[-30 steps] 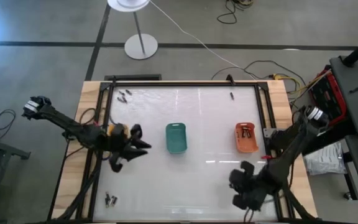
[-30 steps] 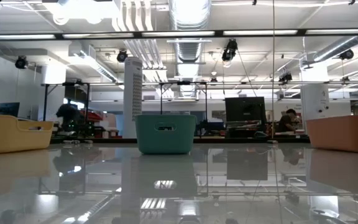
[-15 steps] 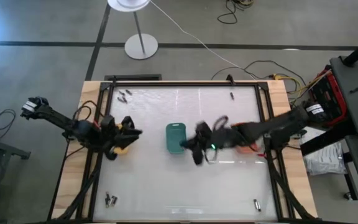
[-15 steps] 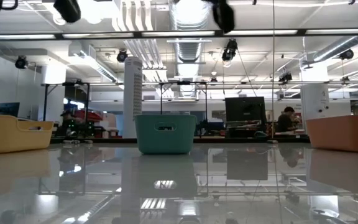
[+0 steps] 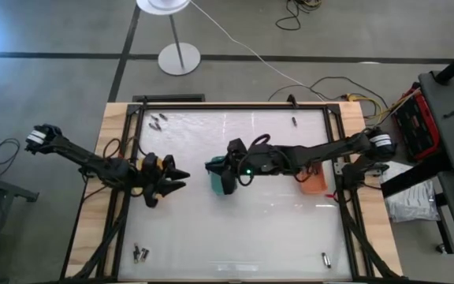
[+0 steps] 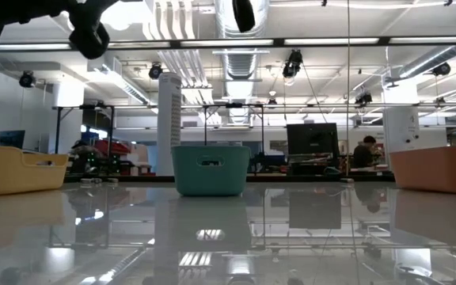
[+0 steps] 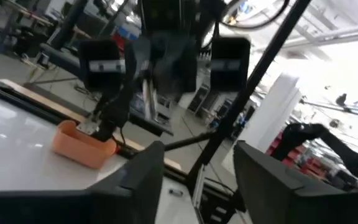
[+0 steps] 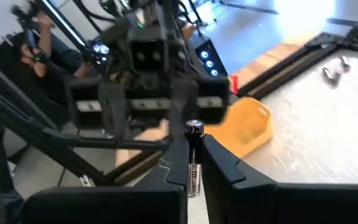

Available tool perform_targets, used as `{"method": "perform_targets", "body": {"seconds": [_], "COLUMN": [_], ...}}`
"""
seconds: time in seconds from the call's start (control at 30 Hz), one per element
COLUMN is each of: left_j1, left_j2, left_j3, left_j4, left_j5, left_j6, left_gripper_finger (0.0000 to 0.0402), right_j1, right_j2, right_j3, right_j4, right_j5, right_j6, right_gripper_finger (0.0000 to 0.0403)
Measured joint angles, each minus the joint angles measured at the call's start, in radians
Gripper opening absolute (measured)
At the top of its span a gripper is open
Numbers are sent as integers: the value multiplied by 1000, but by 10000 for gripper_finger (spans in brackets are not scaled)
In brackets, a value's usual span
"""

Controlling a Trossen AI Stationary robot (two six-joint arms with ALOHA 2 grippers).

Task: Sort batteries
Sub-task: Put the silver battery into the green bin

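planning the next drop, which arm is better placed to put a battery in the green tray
Right: its gripper is above the green oblong plastic tray, fingers shut on a slim silver-capped battery. The left gripper is beside the yellow tray, empty.

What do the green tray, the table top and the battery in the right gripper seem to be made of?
Green tray: likely matte plastic, with an even colour and a moulded handle slot.
Table top: glossy, perhaps glass or acrylic; it mirrors the tray and lights.
Battery, clamped in the right gripper: apparently metal, with a shiny silver cap and a dark wrap.
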Motion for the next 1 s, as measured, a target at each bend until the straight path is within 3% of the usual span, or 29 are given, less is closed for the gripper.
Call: {"method": "perform_targets", "body": {"seconds": [0.13,0.43,0.67,0.83,1.0], "left_j1": [1,15,57,112,148], "left_j2": [8,61,139,206,252], "left_j3": [0,18,124,208,279], "left_j4": [-32,-24,-45,-168,-137], "left_j5": [28,54,43,74,152], "left_j6": [-6,1,200,200,190], "left_gripper_finger": [205,211,230,215,178], "right_j1": [1,8,34,42,46], "right_j2": [13,12,12,12,12], "right_j3": [20,25,25,25,25], "right_j4": [-6,50,61,67,66], "right_j5": [-4,4,5,34,42], "right_j6": [-3,-29,-136,-180,-199], "right_gripper_finger": [13,13,13,13,13]}}
